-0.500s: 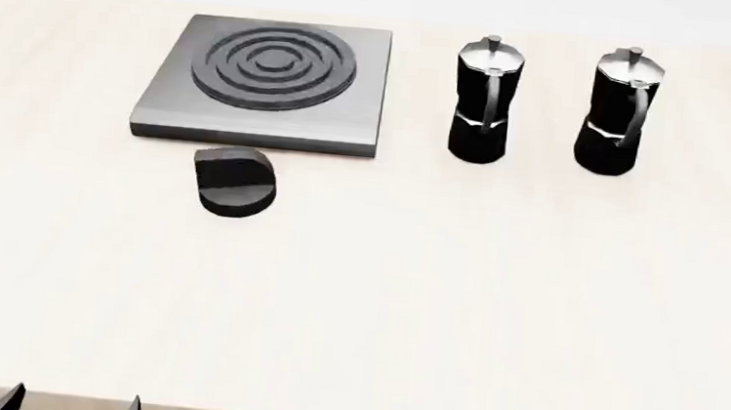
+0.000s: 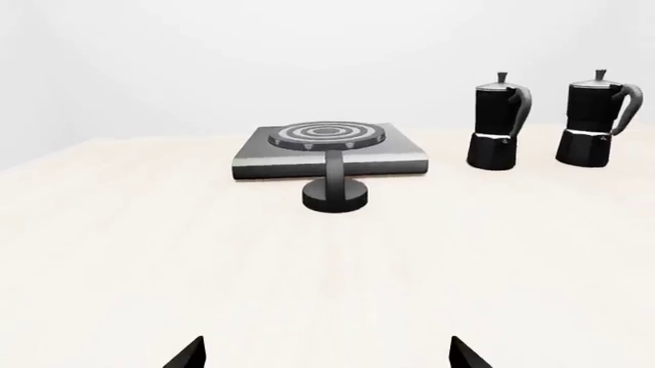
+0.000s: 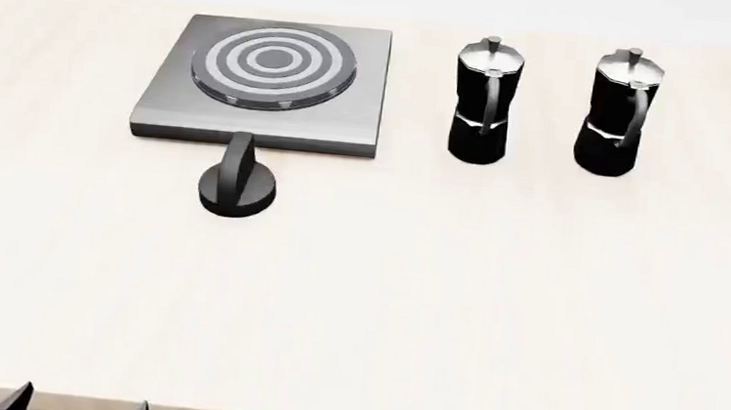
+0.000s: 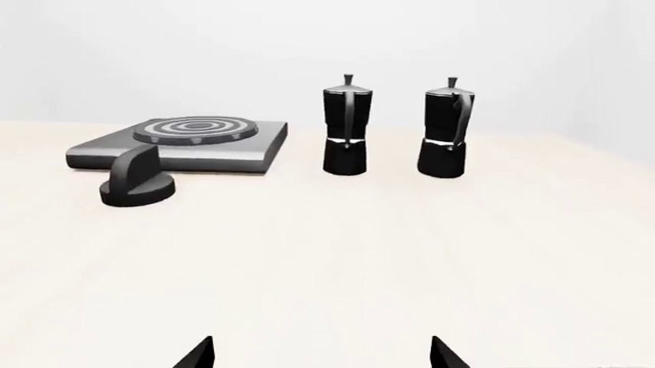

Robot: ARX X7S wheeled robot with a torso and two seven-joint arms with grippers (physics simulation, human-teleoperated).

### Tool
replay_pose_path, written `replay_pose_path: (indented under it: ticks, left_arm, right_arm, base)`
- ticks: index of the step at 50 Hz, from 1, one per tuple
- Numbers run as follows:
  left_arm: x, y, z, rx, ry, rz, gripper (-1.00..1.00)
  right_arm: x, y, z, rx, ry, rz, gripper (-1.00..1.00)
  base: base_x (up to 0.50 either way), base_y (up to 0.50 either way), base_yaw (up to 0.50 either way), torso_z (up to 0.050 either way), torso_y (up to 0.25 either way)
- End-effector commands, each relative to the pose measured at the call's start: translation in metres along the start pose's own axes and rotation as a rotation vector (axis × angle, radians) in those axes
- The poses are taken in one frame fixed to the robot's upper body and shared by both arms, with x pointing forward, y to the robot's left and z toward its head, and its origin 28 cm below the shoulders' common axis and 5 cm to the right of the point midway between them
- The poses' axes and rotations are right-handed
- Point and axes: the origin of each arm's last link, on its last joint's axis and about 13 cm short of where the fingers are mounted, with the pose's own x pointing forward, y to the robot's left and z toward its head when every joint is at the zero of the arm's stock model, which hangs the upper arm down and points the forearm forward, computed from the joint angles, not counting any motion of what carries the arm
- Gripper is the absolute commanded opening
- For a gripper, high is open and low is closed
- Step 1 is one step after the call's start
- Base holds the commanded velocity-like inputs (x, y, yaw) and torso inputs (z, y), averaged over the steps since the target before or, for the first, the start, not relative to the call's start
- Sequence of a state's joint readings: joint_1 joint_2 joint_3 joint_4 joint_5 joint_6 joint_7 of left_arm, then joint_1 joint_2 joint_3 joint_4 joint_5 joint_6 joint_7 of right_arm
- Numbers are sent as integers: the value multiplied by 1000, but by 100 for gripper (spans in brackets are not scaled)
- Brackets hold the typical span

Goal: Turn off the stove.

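Stove (image 3: 271,80) beside two moka pots (image 3: 485,102).

One flat square brushed-grey metal stove plate (image 3: 265,85) sits in the upper left of the head view, carrying one round burner of concentric rings (image 3: 272,64). One round black knob with a raised bar (image 3: 238,186) stands just below the plate in that frame. Two black-and-silver moka pots stand in the upper right: one nearer the plate (image 3: 483,102), one further right (image 3: 621,115). One pale wooden desk (image 3: 463,301) carries them all. Four dark gripper fingertips show along the bottom edge.
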State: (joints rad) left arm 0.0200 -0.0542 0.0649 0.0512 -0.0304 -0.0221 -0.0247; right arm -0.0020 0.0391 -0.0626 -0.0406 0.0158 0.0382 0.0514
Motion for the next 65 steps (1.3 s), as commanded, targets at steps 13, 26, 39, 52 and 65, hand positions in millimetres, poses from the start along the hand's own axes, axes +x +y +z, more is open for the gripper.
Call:
replay_pose_path:
  ticks: [13, 26, 39, 52, 65]
  left_arm:
    - [-12, 8, 79, -14, -286, 77, 100]
    - [-31, 7, 115, -56, -392, 56, 100]
    - [-38, 6, 118, -69, -432, 44, 100]
    - [-37, 5, 115, -77, -420, 39, 100]
    - [-35, 6, 112, -77, -412, 49, 100]
  right_arm:
    - [-20, 11, 77, -132, -243, 33, 100]
    - [-32, 8, 106, -192, -404, 5, 100]
    - [-34, 5, 108, -172, -457, -10, 100]
    - [-32, 4, 102, -118, -444, -6, 100]
    - [-34, 4, 103, -98, -455, -7, 100]
  base:
    - [0, 0, 0, 0, 0]
    - [0, 0, 0, 0, 0]
    - [0, 0, 0, 0, 0]
    - [0, 0, 0, 0, 0]
    - [38, 0, 0, 0, 0]
